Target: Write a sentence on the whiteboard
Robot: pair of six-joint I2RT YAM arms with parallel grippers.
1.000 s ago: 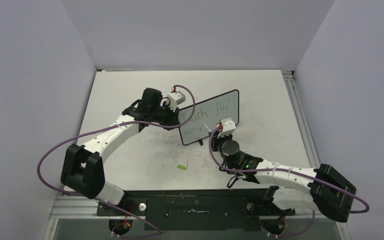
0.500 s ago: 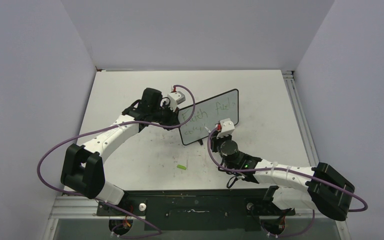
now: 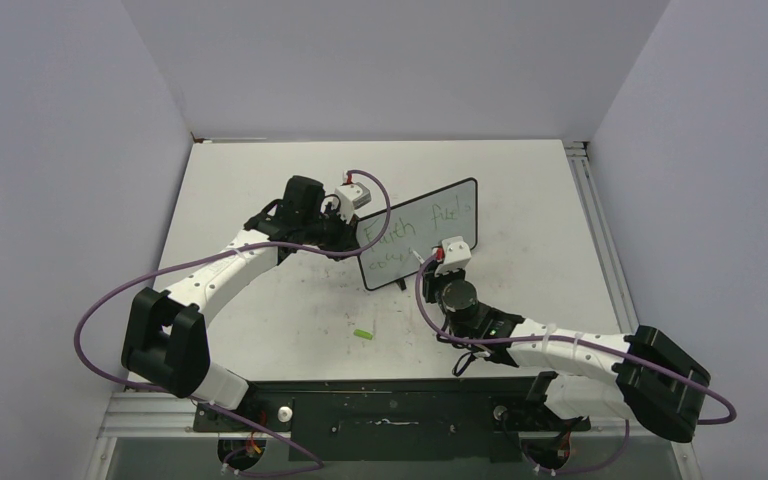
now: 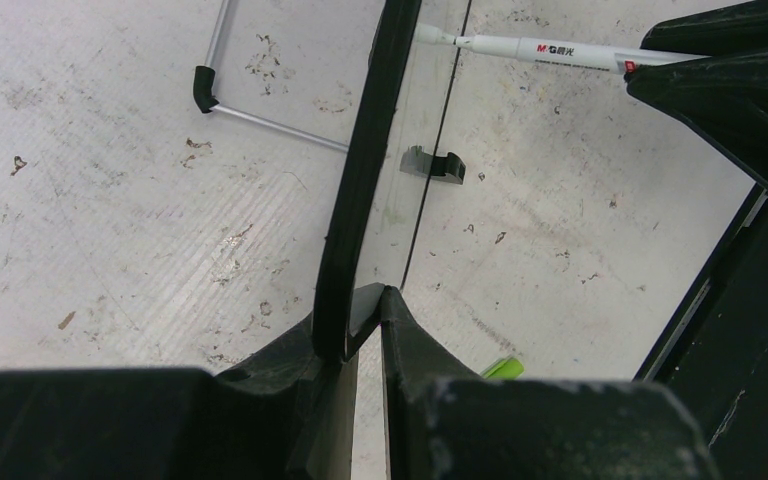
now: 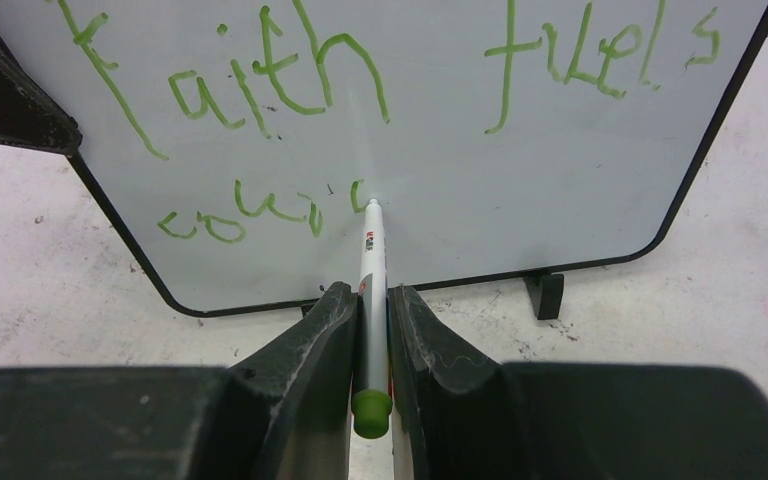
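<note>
Right gripper (image 5: 368,300) squeezes a white marker (image 5: 371,250). The marker's tip touches the whiteboard (image 5: 520,190) just under the green sentence (image 5: 280,85). Only the right wrist view shows the letters well: "faith fuels" and part of another word. Left gripper (image 4: 360,310) pinches the board's black edge at 9 o'clock. From above, the right arm reaches in from 4 o'clock. A small green piece (image 3: 364,333) lies on the table (image 3: 260,180) at 7 o'clock.

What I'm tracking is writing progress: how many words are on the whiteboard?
3. On the whiteboard, "Faith" is upper left and "fuels" upper right. An unfinished word starting "cou" begins the lower line, ending at the marker tip. None look hidden.
</note>
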